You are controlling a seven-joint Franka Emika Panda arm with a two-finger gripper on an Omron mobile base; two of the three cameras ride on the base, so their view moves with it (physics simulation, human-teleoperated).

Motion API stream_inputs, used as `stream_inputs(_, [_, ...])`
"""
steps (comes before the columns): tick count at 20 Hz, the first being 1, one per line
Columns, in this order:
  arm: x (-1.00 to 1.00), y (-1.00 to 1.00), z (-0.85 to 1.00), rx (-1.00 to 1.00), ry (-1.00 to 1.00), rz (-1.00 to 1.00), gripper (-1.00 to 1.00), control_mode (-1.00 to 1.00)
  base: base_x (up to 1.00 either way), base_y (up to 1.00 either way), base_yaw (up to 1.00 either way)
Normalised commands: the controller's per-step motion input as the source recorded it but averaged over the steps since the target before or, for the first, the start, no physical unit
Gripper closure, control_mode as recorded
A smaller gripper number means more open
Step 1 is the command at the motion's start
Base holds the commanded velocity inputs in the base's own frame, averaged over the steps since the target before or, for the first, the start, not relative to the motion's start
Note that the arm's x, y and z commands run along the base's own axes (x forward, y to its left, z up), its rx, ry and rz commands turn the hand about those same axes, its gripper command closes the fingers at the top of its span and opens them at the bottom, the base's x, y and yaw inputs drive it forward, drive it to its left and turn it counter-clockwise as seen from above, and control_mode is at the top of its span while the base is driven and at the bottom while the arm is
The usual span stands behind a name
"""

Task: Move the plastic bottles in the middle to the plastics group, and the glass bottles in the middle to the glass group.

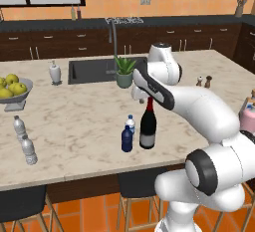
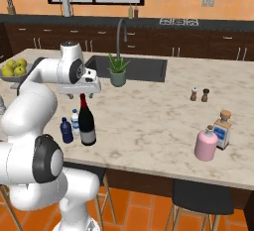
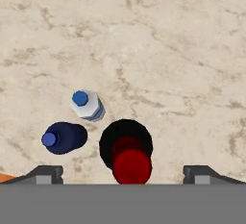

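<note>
**While hovering above the wine bottle, fingers spread wide**

The gripper is hanging released over the wine bottle (red neck between the fingertips), which is standing mid-counter beside the dark blue bottle and clear blue-capped bottle.

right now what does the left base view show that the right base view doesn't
Left base view alone: the two greyish water bottles near the counter's left edge and a white soap dispenser.
Right base view alone: the whole pink container beside a blue-labelled square bottle.
Both: the wine bottle, dark blue bottle, blue-capped clear bottle, potted plant, shakers and fruit bowl.
</note>
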Motion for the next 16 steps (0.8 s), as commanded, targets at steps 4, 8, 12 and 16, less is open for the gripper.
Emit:
stream_inputs(4, [0.22,-0.01,-0.18,0.00,0.00,0.14,-1.00,-1.00,0.00,0.00,0.00])
stream_inputs(8, [0.02,-0.03,-0.11,0.00,0.02,0.10,-1.00,-1.00,0.00,0.00,0.00])
stream_inputs(12, [-0.01,-0.07,-0.14,0.00,0.00,0.06,-1.00,-1.00,0.00,0.00,0.00])
stream_inputs(16, [-0.03,-0.02,-0.09,0.00,0.00,0.01,1.00,-1.00,0.00,0.00,0.00])
